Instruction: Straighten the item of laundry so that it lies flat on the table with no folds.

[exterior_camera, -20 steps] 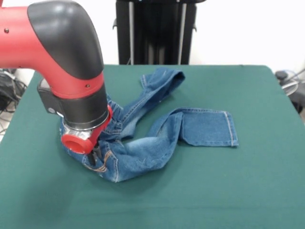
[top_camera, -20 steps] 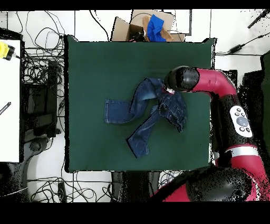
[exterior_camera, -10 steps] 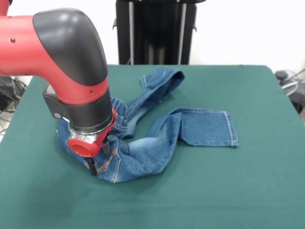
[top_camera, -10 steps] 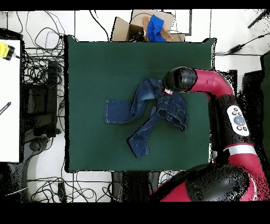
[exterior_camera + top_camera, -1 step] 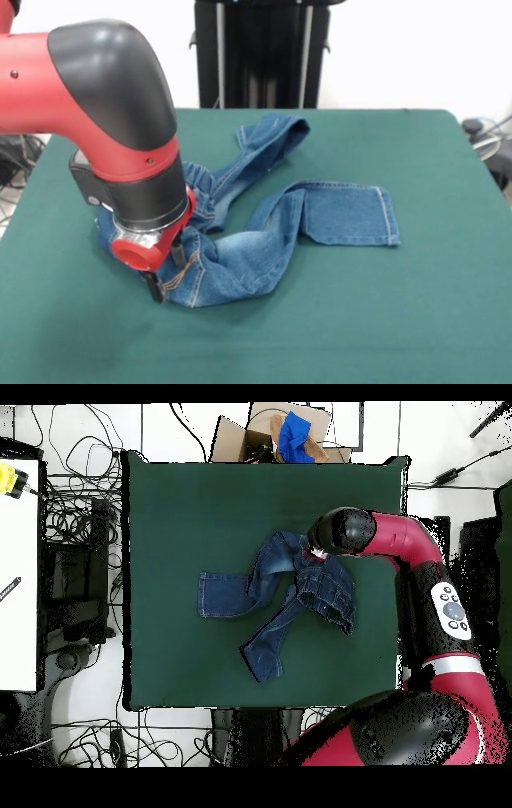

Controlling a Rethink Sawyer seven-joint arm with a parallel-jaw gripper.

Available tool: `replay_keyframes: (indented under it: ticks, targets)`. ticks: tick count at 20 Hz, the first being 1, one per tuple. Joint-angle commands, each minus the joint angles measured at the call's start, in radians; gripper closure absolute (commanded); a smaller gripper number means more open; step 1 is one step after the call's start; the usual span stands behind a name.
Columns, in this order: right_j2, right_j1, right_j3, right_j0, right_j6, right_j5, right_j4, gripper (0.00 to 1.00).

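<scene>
We see the jeans (image 5: 264,232) lying crumpled near the middle of the green table (image 5: 416,320), legs twisted and spread apart. Our gripper (image 5: 164,272) presses down at the bunched waistband end; it is open, not clamped on the denim.

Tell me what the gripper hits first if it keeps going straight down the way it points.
The gripper points down into the bunched waist end of the jeans; it would likely meet denim first, then the table beneath.
</scene>
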Motion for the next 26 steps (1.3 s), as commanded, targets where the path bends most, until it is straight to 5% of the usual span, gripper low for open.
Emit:
replay_keyframes:
  ticks: [1,6,18,26]
  targets:
    - [0.048,0.033,-0.012,0.041,-0.107,0.103,0.024,0.0]
    - [0.023,-0.003,0.009,0.045,-0.06,0.14,0.041,0.0]
    - [-0.127,-0.63,0.394,0.076,0.226,0.26,0.159,0.0]
    - [-0.281,-0.834,0.609,0.12,0.357,0.222,0.256,0.0]
